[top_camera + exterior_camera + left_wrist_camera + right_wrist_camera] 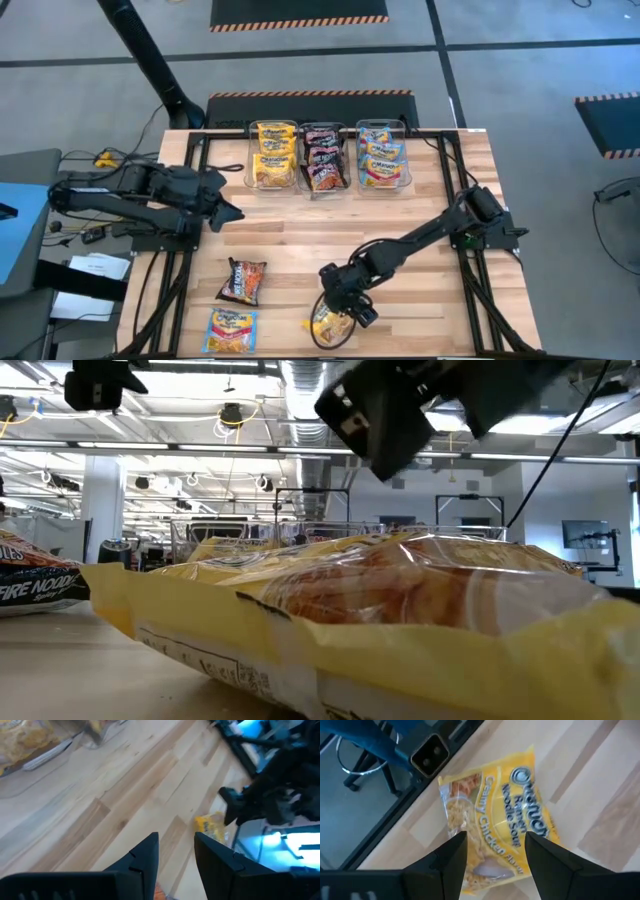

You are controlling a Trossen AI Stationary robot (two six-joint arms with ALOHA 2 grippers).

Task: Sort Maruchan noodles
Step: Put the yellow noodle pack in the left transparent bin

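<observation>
Hovering over the near edge of the pale wooden plank surface point(300, 250), the right claw point(345, 305) is standing released, its two dark fingers point(451, 857) spread apart and holding nothing. Directly below it, a flat yellow crinkly Maruchan noodle packet point(495, 832) is lying on the surface, its width showing in the gap between the fingers in the right wrist view; whether the fingertips are touching the wrapper cannot be told. In the low view the same yellow packet is filling the foreground with the claw hanging above it. The left claw point(228, 212) is waiting over the left side of the surface, partly parted and empty. A dark maroon noodle packet point(242, 281) and a light blue and orange noodle packet point(231, 329) are lying near the front left corner, well apart from the right claw. At the far edge, three clear plastic bins point(327, 156) are holding yellow, dark and blue packets, one colour each.
</observation>
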